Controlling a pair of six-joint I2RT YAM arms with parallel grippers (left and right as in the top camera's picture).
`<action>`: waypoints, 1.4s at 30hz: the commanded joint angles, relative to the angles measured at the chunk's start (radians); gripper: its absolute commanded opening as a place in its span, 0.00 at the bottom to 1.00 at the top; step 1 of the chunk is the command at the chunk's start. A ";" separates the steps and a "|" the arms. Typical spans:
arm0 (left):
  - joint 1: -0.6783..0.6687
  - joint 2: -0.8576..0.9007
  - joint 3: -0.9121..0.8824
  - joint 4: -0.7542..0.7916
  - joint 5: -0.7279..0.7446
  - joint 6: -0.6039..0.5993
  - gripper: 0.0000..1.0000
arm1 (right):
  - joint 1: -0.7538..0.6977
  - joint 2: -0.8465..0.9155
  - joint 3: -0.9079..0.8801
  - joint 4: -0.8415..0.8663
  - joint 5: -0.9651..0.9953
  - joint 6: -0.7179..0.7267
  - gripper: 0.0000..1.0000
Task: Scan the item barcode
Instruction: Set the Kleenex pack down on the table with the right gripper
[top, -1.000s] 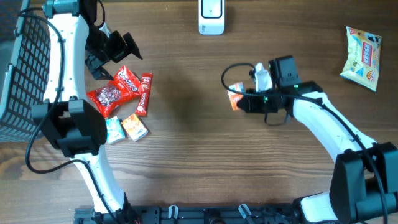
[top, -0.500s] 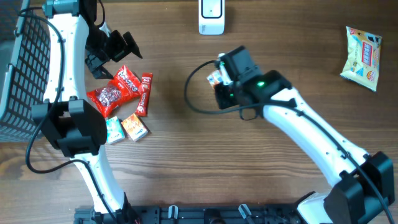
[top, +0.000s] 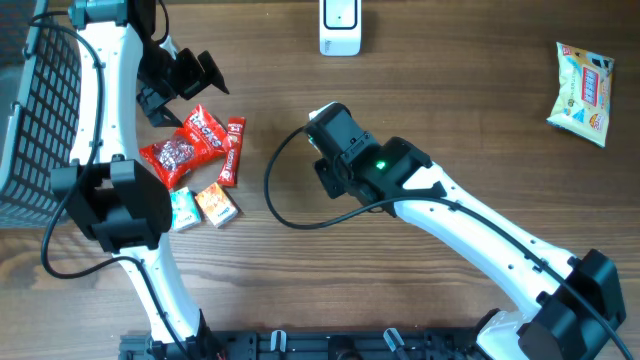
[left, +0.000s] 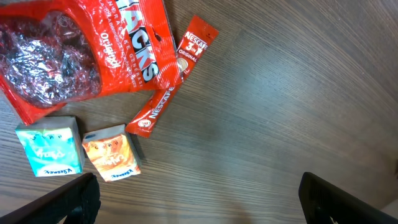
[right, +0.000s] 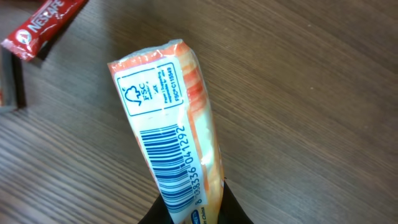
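Observation:
My right gripper is shut on the lower end of a narrow orange-and-white packet. The packet's white face with the barcode is turned toward the wrist camera. In the overhead view the right gripper hovers over the table's middle, and the wrist hides most of the packet. A white scanner stands at the far edge, up and slightly right of it. My left gripper is open above the pile of goods at the left, its fingers wide apart with nothing between them.
A red snack bag, a red Nescafe stick, a teal box and an orange box lie at the left. A black wire basket fills the left edge. A yellow snack bag lies far right.
My right arm has swept leftward from the centre-right of the table to its middle, carrying the packet. The left arm has not moved.

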 joint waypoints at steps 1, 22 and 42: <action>-0.004 -0.011 0.009 0.003 -0.009 0.005 1.00 | 0.001 -0.011 0.017 0.010 0.037 -0.006 0.04; -0.004 -0.011 0.009 -0.005 -0.009 0.005 1.00 | -0.309 0.254 0.014 0.159 -0.688 0.018 0.04; -0.004 -0.011 0.009 -0.005 -0.009 0.005 1.00 | -0.486 0.301 0.087 -0.177 -0.388 0.039 0.64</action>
